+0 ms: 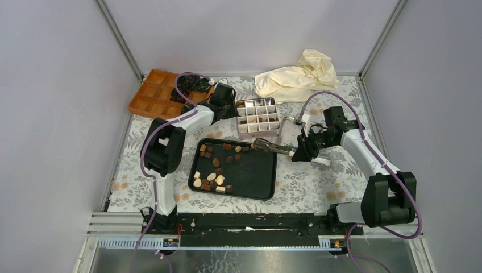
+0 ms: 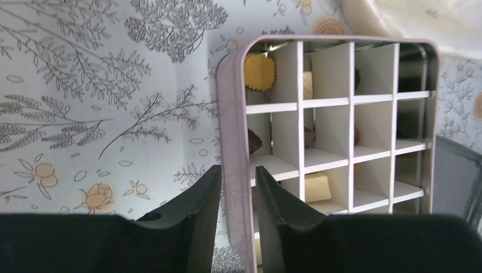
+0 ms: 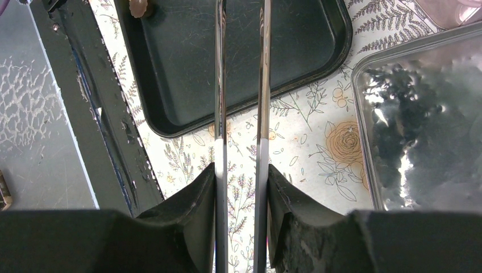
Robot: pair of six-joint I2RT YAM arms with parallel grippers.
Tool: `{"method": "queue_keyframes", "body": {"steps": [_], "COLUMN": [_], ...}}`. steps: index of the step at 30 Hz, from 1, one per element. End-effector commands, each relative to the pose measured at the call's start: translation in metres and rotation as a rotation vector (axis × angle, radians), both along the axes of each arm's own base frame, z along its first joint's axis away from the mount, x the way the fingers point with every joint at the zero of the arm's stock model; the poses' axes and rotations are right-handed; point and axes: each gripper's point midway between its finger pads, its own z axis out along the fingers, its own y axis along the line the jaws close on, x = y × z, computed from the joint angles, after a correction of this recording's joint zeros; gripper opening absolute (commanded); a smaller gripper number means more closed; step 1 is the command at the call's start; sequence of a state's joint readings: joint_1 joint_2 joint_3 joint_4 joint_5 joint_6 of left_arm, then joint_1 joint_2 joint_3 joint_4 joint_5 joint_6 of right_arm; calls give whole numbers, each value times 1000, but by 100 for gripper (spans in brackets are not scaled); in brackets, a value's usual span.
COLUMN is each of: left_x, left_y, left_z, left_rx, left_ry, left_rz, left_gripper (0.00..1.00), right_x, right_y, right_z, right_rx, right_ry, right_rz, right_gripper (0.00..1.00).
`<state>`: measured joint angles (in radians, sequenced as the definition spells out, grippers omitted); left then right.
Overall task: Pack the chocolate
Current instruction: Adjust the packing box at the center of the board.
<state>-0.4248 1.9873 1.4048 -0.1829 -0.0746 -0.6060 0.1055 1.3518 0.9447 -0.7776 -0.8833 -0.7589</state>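
Several chocolate pieces (image 1: 213, 176), dark, light brown and cream, lie on a black tray (image 1: 250, 182). A tin box (image 1: 257, 116) with white dividers stands behind it and holds a few pieces, such as a light brown one (image 2: 260, 72) and a cream one (image 2: 316, 186). My left gripper (image 1: 230, 108) is open around the box's left wall (image 2: 233, 114), one finger inside and one outside. My right gripper (image 1: 301, 151) is shut on metal tongs (image 1: 273, 147) whose tips reach over the tray's back right corner. In the right wrist view the tongs (image 3: 262, 85) run up out of frame with their arms slightly apart.
The tin's lid (image 1: 289, 131) lies right of the box, next to my right gripper. An orange divided tray (image 1: 153, 94) with crumpled black-green paper cups (image 1: 196, 85) sits at the back left. A cream cloth (image 1: 301, 77) lies at the back right.
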Motion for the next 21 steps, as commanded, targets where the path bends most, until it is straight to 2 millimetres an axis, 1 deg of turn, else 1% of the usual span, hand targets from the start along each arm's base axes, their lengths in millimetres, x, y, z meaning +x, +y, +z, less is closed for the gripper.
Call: {"method": "queue_keyframes", "body": {"steps": [1,3,5,7,15,18,21], "left_x": [18,18,19,19,23,22,22], "left_y": [-3,-3,-6,-7,-3,-3,-3], "left_z": [26,23,28,29,0,-9,-13], "left_rx": [-3,0,-9,1,124,176,218], "left_ry": [-113,-108,-131,-139,-60,-40,-32], "left_rz": [8,4,-2,-6,-8,-9,-9], "left_gripper": [36,37,38,41,40,36,34], "right_x": [-1,-1,0,-1,-1,-1,-1], "right_y": [5,4,4,4,4,4,4], "right_z": [11,12,12,12,12,12,12], "right_rx": [42,42,40,40,38,37,37], "right_ry": [-36,-34,-36,-36,-36,-37,-38], "right_rz": [19,19,18,18,16,16,16], "right_gripper": [1,1,1,1,1,1,1]}}
